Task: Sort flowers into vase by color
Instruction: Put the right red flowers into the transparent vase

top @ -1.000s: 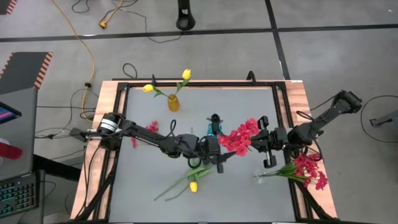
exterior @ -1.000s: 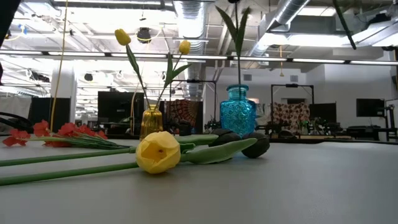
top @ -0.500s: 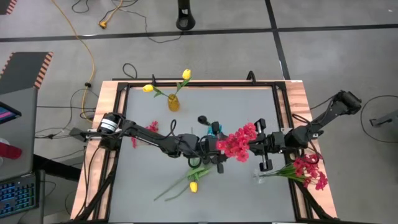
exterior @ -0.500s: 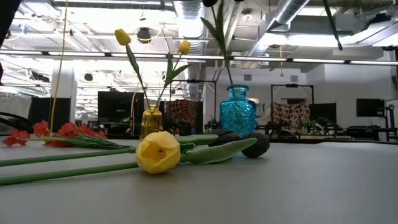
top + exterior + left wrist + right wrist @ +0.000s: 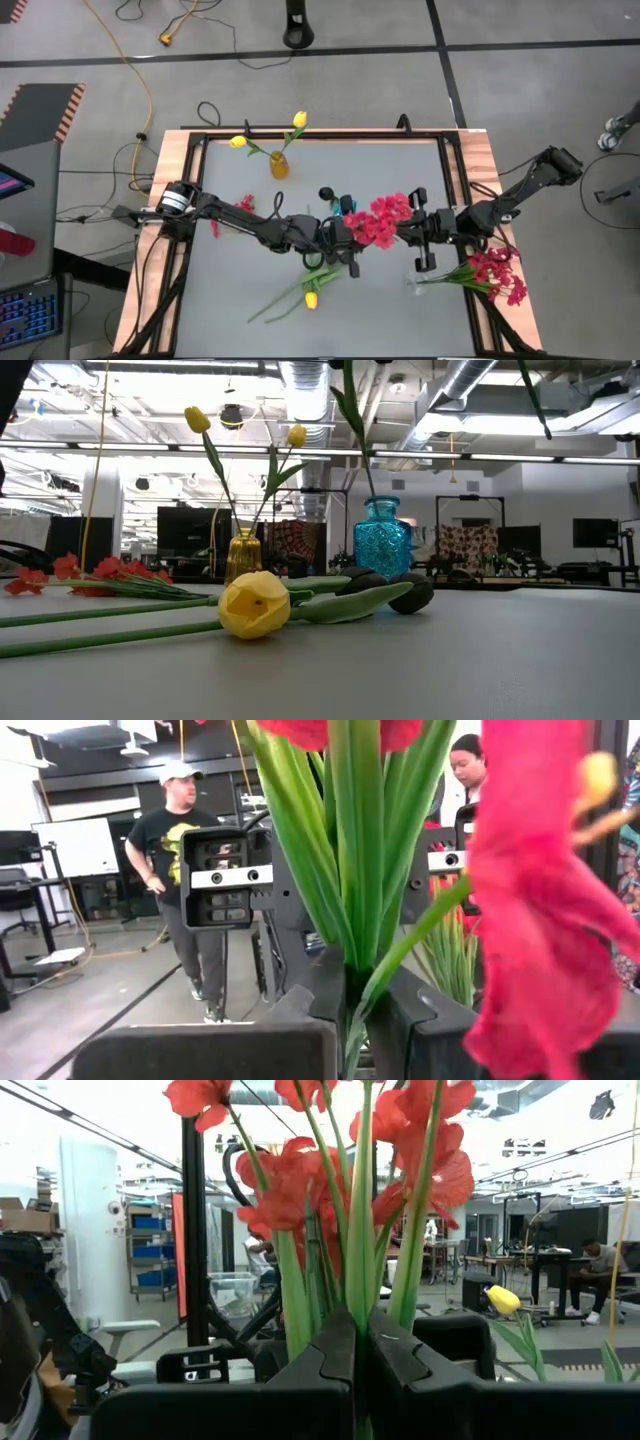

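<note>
A spray of small red blossoms stands upright above the table's middle, between my left gripper and my right gripper, both shut on its green stems. Just behind it the blue vase holds one black tulip. The amber vase at the far side holds two yellow tulips. A yellow tulip and dark tulip heads lie on the table. More red sprays stand in a clear glass vase at the right and lie at the left. My left gripper pinches the spray's bunched green stems between its two fingers, below the leaves. The fingers come level from the table's left and lie across the upright stems. The spray is lifted clear of the table. My right gripper pinches the same bunch of stems between its two fingers, under the blossoms. Its fingers come level from the table's right, across the stems. The spray stands upright in the hold, blossoms on top.
A black frame runs round the grey table top. People stand in the room behind. The grey surface shows bare at the near right.
My right gripper has carried the red spray a little toward the table's left, up against my left gripper. The black tulip in the blue vase has leaned over toward the left.
</note>
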Controlling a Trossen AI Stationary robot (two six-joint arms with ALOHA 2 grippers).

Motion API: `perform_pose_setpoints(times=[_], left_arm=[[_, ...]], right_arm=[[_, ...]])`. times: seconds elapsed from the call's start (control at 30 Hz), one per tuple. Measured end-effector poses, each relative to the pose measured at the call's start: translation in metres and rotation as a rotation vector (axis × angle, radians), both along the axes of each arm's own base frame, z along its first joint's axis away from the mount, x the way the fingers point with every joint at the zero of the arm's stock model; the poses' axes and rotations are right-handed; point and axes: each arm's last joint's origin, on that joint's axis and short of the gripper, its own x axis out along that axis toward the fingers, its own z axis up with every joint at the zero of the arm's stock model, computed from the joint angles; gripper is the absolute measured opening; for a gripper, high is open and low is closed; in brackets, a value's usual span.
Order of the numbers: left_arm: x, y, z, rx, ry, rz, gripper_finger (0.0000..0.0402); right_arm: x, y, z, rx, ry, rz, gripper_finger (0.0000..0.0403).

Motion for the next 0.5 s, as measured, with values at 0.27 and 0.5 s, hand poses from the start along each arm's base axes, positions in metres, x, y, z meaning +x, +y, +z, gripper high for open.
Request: perform_pose_setpoints(times=[0.27, 0.5], left_arm=[[-0.0004, -0.0027, 0.0, -0.022, -0.001, -0.039, 0.0003], [-0.0007, -0.0057, -0.0011, -0.061, 0.007, -0.08, 0.0002]], right_arm=[[0.0005, -0.0011, 0.0002, 0.0, -0.003, -0.003, 0.0068], [-0.0077, -0.0069, 0.006, 0.013, -0.013, -0.022, 0.013]])
